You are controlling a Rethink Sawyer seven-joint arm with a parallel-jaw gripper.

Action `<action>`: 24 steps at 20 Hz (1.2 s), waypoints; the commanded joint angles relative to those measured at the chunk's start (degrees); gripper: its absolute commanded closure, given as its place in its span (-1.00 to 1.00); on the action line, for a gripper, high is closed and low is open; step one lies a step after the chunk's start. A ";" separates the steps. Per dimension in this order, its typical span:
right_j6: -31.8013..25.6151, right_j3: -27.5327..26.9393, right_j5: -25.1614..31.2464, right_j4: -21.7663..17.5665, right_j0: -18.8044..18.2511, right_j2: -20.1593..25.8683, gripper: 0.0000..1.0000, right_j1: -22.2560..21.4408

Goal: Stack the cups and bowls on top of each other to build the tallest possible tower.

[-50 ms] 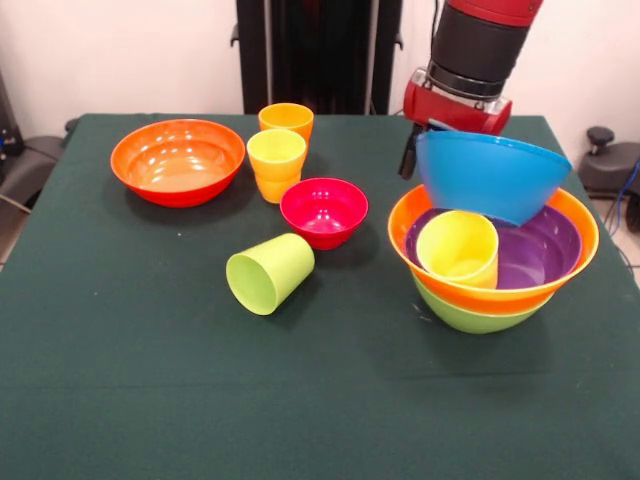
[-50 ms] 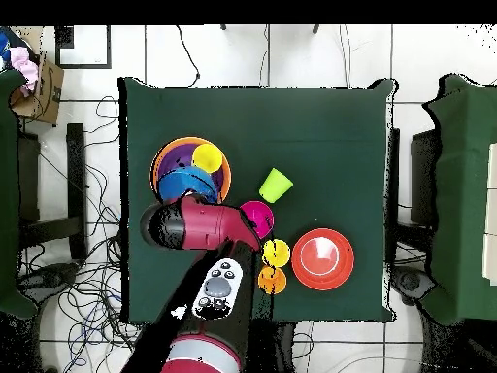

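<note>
A dark green tabletop (image 1: 120,380) stands on a white tiled floor (image 2: 272,58) strewn with cables. The red and black arm (image 1: 480,50) reaches down at the stack, its gripper (image 1: 415,150) open at the rim of the tilted blue bowl (image 1: 490,175), over the tower (image 1: 490,265) of green, orange and purple bowls with a yellow cup (image 1: 458,248) inside.

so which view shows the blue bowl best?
Front view. The blue bowl shows whole there, tilted, its low edge inside the stack's orange bowl, just under the arm. In the overhead view the arm covers part of the blue bowl, and its tilt doesn't read.
</note>
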 commanded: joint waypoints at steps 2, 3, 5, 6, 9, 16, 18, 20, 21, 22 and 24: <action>0.67 2.00 5.46 -3.49 0.67 4.74 1.00 0.78; 0.67 2.07 5.40 -3.61 0.81 4.59 1.00 0.71; 1.15 2.17 5.47 -3.55 1.15 4.27 1.00 0.70; 1.33 2.13 5.21 -3.55 1.24 4.10 1.00 0.74; 1.82 2.80 4.23 -3.42 1.49 4.01 1.00 0.14; 2.15 3.86 4.09 -2.90 1.19 3.96 -1.00 -1.92; 1.80 3.84 4.07 -3.13 1.05 4.01 -1.00 -1.90; 1.44 3.83 4.04 -3.36 0.92 4.07 -1.00 -1.88; 1.27 3.82 4.03 -3.47 0.85 4.10 -1.00 -1.87; 1.33 3.84 3.79 -3.52 0.88 4.01 -1.00 -1.84; 1.51 3.70 3.26 -3.63 0.98 3.67 -1.00 -1.74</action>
